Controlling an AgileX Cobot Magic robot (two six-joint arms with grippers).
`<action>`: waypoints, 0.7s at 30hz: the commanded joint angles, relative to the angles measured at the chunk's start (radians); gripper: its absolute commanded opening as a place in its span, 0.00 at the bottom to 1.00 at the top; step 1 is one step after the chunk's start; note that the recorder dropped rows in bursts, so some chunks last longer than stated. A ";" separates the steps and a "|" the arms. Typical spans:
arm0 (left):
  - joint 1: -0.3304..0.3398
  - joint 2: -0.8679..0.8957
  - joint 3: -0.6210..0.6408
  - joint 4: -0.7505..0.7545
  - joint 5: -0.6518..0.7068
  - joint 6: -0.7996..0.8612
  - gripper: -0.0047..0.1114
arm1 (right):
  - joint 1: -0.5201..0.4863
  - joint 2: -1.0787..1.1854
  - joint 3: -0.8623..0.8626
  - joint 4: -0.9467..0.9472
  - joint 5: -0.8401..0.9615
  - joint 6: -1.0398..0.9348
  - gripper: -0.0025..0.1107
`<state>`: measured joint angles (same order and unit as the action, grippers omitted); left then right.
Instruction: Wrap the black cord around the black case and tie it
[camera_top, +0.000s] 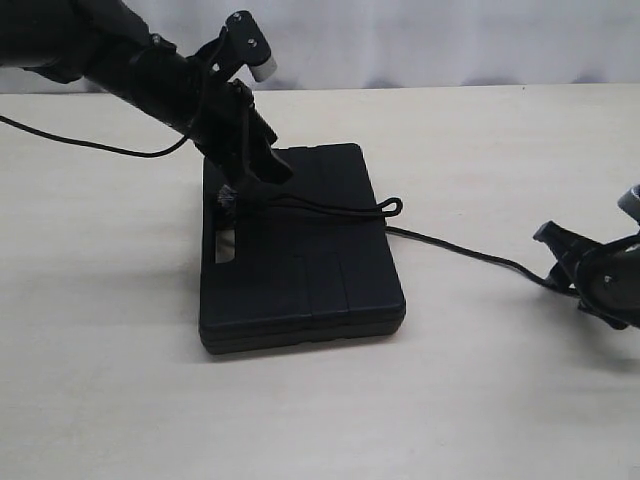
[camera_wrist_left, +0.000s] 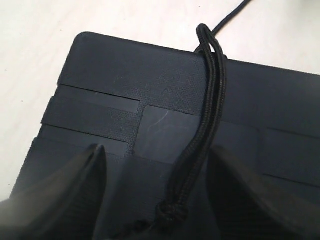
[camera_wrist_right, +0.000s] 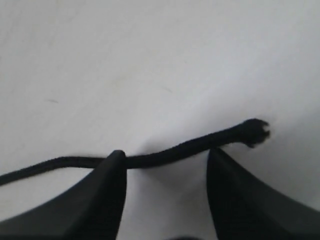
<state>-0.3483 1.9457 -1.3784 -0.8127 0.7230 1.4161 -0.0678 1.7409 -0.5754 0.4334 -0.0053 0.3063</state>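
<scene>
1. Black matte plastic made up the flat rectangular case (camera_top: 300, 250), which lay on the pale beige tabletop (camera_top: 480, 380) with its slot-shaped handle cutout (camera_top: 225, 245) at the end nearest the left arm.
2. Across the ribbed lid (camera_wrist_left: 125, 80) the thin black braided cord (camera_top: 330, 208) ran doubled, ending in a small loop (camera_top: 392, 207) at the case's right edge in the exterior view.
3. From that edge a single strand trailed over the tabletop towards the right arm.
4. The left gripper (camera_top: 255, 180) hung low over the lid near the cutout end, released and grasping nothing. Its fingers (camera_wrist_left: 90, 175) stood spread on either side of the doubled cord, with a frayed knot (camera_wrist_left: 170, 212) lying between them.
5. Whether those fingers touched the lid could not be told.
6. The right gripper (camera_top: 565, 255) sat low over the tabletop, well apart from the case. Its jaws were spread and clamped on nothing.
7. The cord's end lay loose on the tabletop across that gap, its knotted tip (camera_wrist_right: 255, 132) just past one finger.
</scene>
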 joint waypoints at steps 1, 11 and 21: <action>-0.002 0.000 -0.006 -0.013 -0.020 -0.008 0.51 | -0.005 0.081 -0.069 -0.008 0.052 -0.002 0.39; -0.002 0.000 -0.006 -0.016 -0.026 -0.008 0.51 | -0.005 0.297 -0.391 -0.087 0.286 -0.156 0.39; -0.002 0.000 -0.006 -0.018 -0.030 -0.008 0.51 | 0.010 0.445 -0.657 -0.087 0.378 -0.215 0.39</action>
<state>-0.3483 1.9457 -1.3784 -0.8146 0.7052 1.4155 -0.0678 2.1197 -1.2113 0.3579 0.2688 0.1117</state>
